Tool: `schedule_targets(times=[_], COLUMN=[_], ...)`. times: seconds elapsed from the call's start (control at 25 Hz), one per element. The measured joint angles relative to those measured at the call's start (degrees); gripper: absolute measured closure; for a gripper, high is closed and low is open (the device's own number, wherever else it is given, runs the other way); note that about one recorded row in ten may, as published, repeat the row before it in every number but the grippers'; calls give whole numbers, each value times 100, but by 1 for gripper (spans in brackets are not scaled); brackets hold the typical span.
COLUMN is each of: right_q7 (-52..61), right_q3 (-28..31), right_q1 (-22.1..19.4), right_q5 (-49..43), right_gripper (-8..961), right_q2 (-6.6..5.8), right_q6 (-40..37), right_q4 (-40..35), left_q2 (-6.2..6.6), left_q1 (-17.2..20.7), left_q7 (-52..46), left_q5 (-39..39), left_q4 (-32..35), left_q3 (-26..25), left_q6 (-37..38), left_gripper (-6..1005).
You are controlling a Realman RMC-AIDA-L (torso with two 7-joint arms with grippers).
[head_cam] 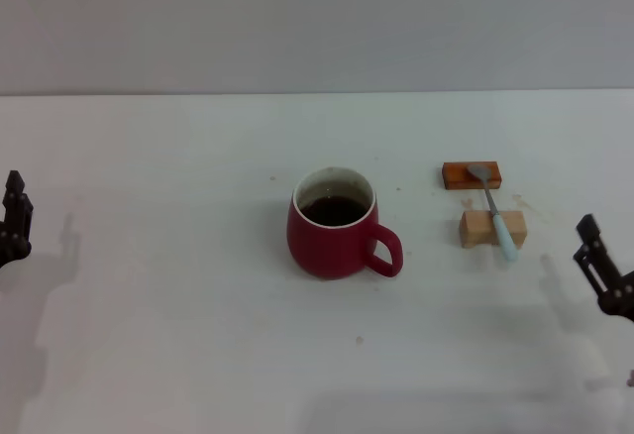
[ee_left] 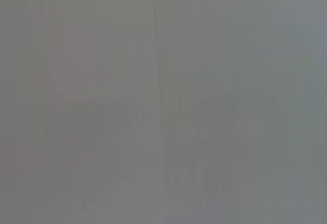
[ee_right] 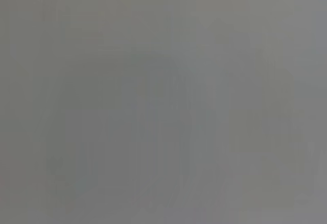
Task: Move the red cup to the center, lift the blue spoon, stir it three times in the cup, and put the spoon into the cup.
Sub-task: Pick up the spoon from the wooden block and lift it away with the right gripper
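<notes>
From the head view, the red cup (head_cam: 334, 223) stands mid-table, handle toward the right gripper (head_cam: 602, 271); the blue spoon (head_cam: 495, 214) lies across two blocks (head_cam: 492, 228), between cup and right gripper; the left gripper (head_cam: 14, 220) sits far off at the left edge. The right gripper is open, but whether the left grips or gapes I cannot tell; both wrist views show only blank grey, perhaps bare surface.

Of the robot's body you had only two parts on record, both in the head view. The left gripper (head_cam: 14, 218) showed as a black, matte piece with a jagged, stepped outline and a narrow pointed tip. The right gripper (head_cam: 600, 268) was likewise black, built of angular linked segments with a small knob-like end. You could make out no cables, screws or markings on either. Both wrist views gave a plain grey field.
</notes>
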Motion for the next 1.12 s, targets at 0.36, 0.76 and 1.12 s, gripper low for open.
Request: schedule_targets(times=[0.36, 0.76, 1.12], right_q7=[16, 20, 22], right_q3=[-38, -116, -119], right_q1=[96, 371, 562], right_q5=[1, 1, -4], right_gripper=[204, 205, 206], right_q2=[20, 24, 24], right_q6=[640, 1181, 1551], right_q4=[-38, -32, 4], left_q2=[-9, 5, 0], left_q1=[-34, -42, -16], left_q7=[-11, -27, -31], left_q5=[-3, -6, -5], left_q4=[130, 132, 130], left_q3=[0, 16, 1], left_q6=[-26, -29, -28], left_gripper=[425, 144, 147])
